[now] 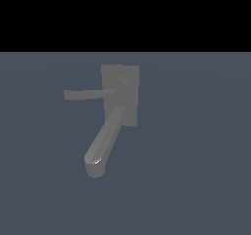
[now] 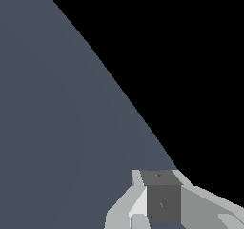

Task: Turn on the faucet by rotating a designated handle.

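Note:
In the exterior view the matte grey faucet (image 1: 120, 97) stands on a dark blue-grey floor, with a flat rectangular base plate (image 1: 129, 73). Its thick rounded spout (image 1: 103, 143) slants toward the camera and the exterior view's left. The handle (image 1: 86, 94), a thin straight bar with a squared end, sticks out level toward the exterior view's left from the hub. My gripper (image 2: 162, 197) appears only in the wrist view, as white finger parts around a dark grey pad at the picture's edge. Nothing is between the fingers that I can see. The faucet is out of the wrist view.
The blue-grey floor (image 1: 196, 170) spreads on all sides of the faucet. Its far edge meets a black void (image 1: 125, 18). In the wrist view the floor (image 2: 57, 128) ends along a slanting edge against black.

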Robot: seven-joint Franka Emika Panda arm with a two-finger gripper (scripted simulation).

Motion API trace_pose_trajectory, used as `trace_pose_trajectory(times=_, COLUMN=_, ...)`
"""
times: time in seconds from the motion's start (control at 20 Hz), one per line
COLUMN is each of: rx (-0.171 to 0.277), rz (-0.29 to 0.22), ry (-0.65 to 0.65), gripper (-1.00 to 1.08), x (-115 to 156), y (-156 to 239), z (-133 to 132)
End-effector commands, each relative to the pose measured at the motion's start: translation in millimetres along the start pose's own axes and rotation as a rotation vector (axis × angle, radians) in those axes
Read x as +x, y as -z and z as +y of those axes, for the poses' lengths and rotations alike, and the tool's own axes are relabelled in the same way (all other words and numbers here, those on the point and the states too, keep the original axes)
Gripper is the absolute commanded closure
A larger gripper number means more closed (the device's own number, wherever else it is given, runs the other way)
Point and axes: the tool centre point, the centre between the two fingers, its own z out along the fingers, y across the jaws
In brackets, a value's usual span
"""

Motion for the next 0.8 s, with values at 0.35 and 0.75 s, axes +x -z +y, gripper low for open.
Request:
trace_pose_trajectory(times=0.35, rx=-0.338, rz=0.286, ry=0.145, gripper=1.08, x=56.9, y=74.0, z=-32.6)
trace_pose_trajectory(times=0.75, rx=-0.566, rz=0.505, ry=0.355, gripper=1.08, x=91.7, y=121.3, z=-109.3)
